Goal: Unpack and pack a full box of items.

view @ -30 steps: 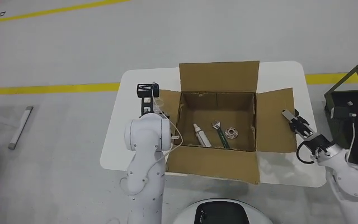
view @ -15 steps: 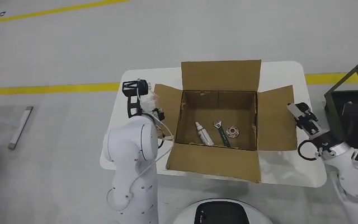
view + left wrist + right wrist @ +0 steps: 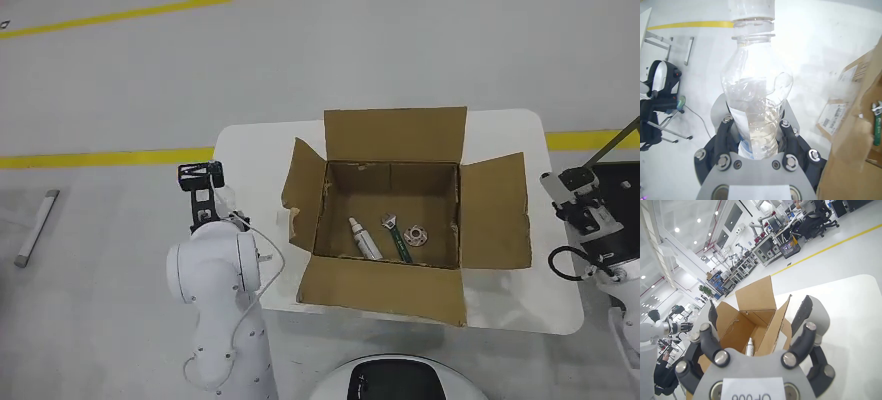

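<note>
An open cardboard box stands mid-table with its flaps spread. Inside lie a white spray bottle, a green wrench and a small round metal part. My left gripper is at the table's left edge, away from the box, and is shut on a clear plastic bottle with a white cap. In the left wrist view its fingers press the bottle's lower body. My right gripper is open and holds nothing; it sits just past the table's right edge, pointing at the box.
The white table has bare strips left and right of the box. A dark green crate stands close by the right arm. The box's left flap stands partly raised.
My left arm has swung left, away from the box, with the bottle in its gripper. The box's left flap has sprung up. My right gripper has drawn back to the right, off the right flap.
</note>
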### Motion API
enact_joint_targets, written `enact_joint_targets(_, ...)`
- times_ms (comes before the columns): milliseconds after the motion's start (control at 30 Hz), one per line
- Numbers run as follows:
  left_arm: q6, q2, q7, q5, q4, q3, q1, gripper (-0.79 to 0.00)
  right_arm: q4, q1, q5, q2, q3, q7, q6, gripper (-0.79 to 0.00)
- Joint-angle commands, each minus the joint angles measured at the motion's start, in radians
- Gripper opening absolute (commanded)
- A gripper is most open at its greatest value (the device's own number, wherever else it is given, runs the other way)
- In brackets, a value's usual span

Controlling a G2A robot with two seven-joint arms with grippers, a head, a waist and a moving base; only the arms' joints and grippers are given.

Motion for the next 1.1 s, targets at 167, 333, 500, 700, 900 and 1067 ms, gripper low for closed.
enact_joint_targets(167, -0.142, -0.032, 0.0, 0.069, 0.119, -0.026, 0.087, -0.785, -0.031, -0.015, 0.002, -0.002, 0.0, 0.003, 0.003, 0.0)
enact_joint_targets(333, -0.158, -0.04, 0.0, 0.067, 0.135, -0.025, 0.101, -0.785, -0.049, -0.022, -0.001, -0.003, 0.001, 0.004, 0.003, 0.0)
enact_joint_targets(500, -0.158, -0.04, 0.0, 0.067, 0.135, -0.025, 0.101, -0.785, -0.056, -0.033, -0.017, -0.004, 0.0, 0.001, 0.006, 0.0)
enact_joint_targets(700, -0.158, -0.04, 0.0, 0.067, 0.135, -0.025, 0.101, -0.785, -0.062, -0.05, -0.013, -0.007, -0.006, -0.004, 0.003, 0.0)
enact_joint_targets(900, -0.14, -0.036, 0.038, 0.028, 0.255, -0.057, 0.12, -0.785, -0.056, -0.065, -0.001, -0.008, 0.015, -0.005, -0.009, 0.0)
enact_joint_targets(1067, -0.126, -0.028, 0.065, -0.011, 0.363, -0.11, 0.072, -0.785, -0.054, -0.094, 0.016, -0.01, 0.033, -0.01, -0.014, 0.0)
